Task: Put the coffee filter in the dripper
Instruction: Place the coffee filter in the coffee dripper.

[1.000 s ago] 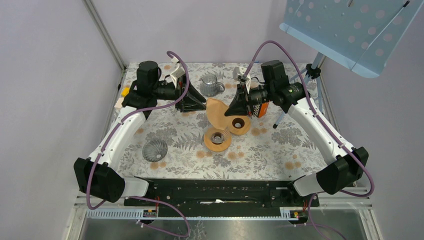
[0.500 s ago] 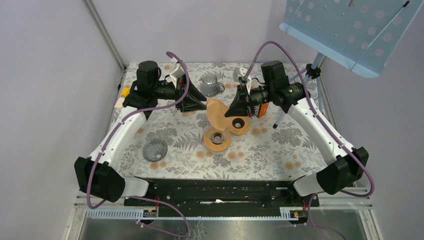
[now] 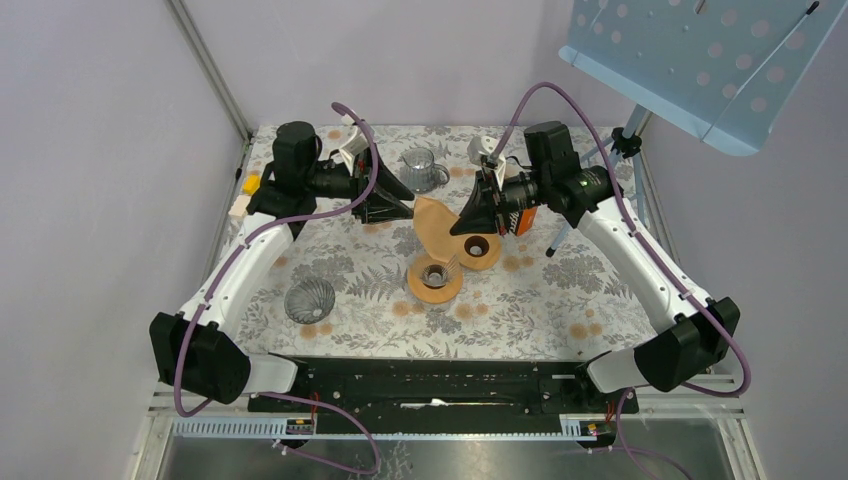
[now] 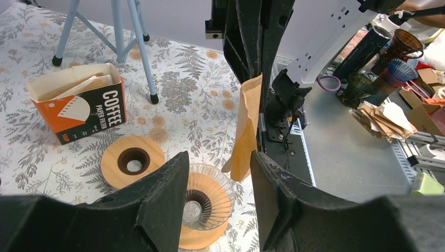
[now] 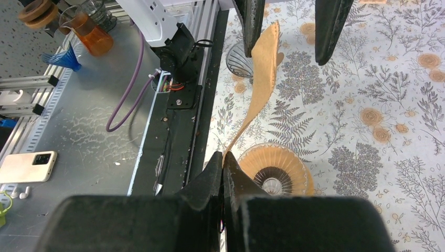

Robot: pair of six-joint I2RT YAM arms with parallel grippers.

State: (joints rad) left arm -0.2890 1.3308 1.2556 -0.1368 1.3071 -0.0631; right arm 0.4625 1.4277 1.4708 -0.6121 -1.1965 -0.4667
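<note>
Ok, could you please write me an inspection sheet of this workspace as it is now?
Surface: table under a grey floral cloth.
Job's things: brown paper coffee filter hangs above the clear glass dripper on its wooden base; not yet inside.
Clutter: plain wooden ring, orange filter box, glass jug, ribbed glass cone.
Hands: right hand shut on the filter's edge; left hand open, fingers either side of the filter.
Cables: purple cables run along both arms, clear of the dripper.
Surroundings: pale blue perforated board on a tripod, far right.
</note>
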